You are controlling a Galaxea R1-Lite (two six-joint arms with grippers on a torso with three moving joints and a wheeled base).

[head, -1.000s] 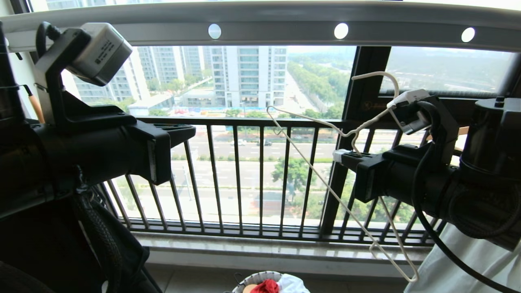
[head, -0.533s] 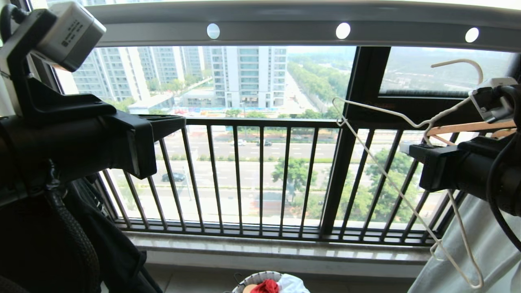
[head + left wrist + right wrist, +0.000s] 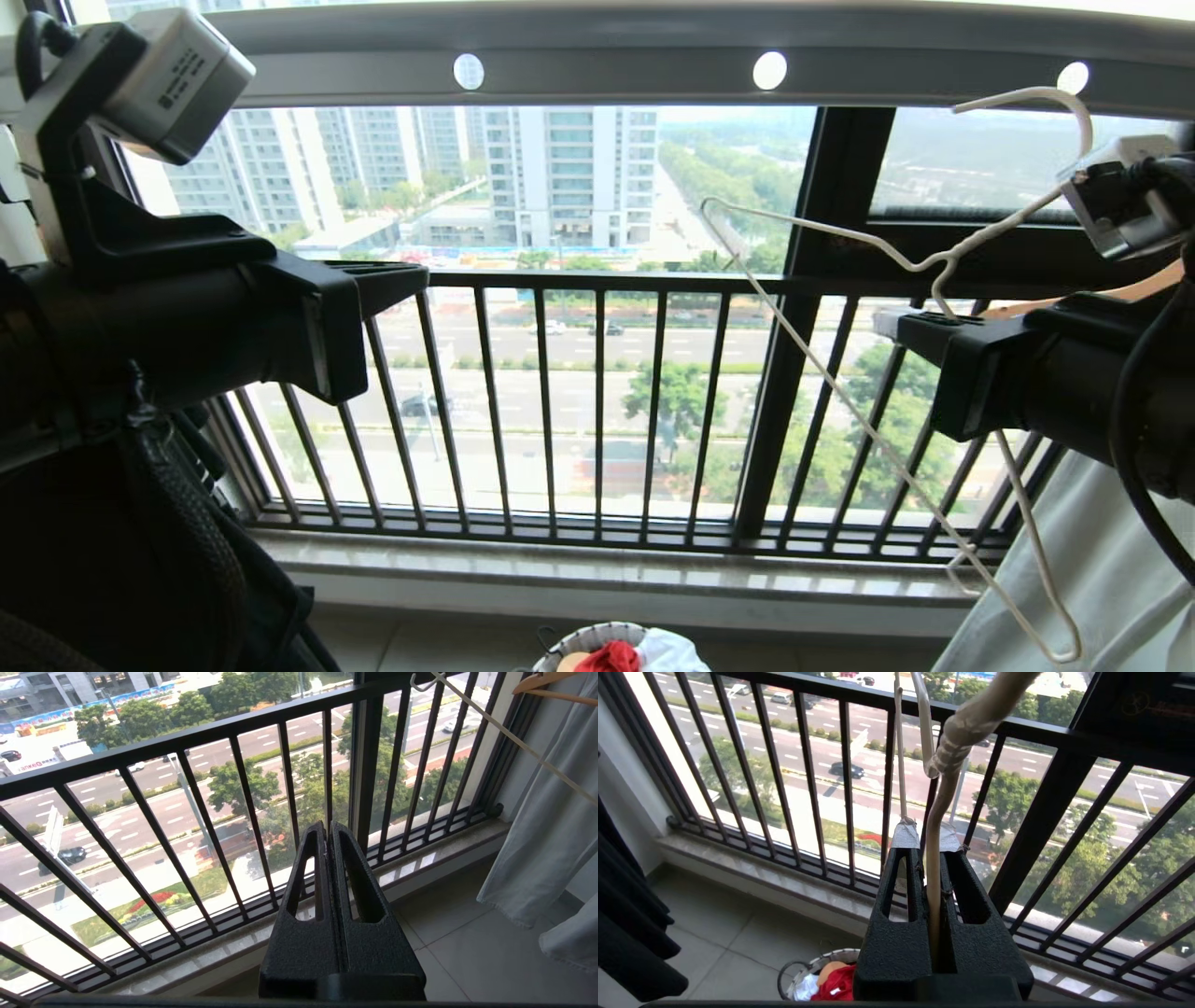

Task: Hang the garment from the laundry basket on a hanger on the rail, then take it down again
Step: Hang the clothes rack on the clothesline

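My right gripper [image 3: 901, 327] is shut on the neck of the thin cream-white hanger [image 3: 941, 271], held up at the right. The hanger's hook sits just under the grey holed rail [image 3: 607, 65]; I cannot tell whether they touch. In the right wrist view the hanger [image 3: 934, 812] runs between the taped fingertips of the right gripper [image 3: 927, 842]. My left gripper [image 3: 411, 280] is shut and empty at the left, seen closed [image 3: 327, 828] in its wrist view. The red garment [image 3: 607, 658] lies in the laundry basket [image 3: 579, 639] on the floor below, also seen as the garment [image 3: 838, 980] in the basket [image 3: 803, 970].
The dark barred window railing [image 3: 597, 411] stands straight ahead above a stone sill. Pale cloth [image 3: 1102, 579] hangs at the right under a wooden hanger [image 3: 537, 681]. Black cloth [image 3: 626, 933] hangs at the left. White cloth [image 3: 672, 649] shares the basket.
My right gripper has carried the hanger to the right and upward, bringing its hook close under the rail. The left arm shifted a little leftward early on, then held still.
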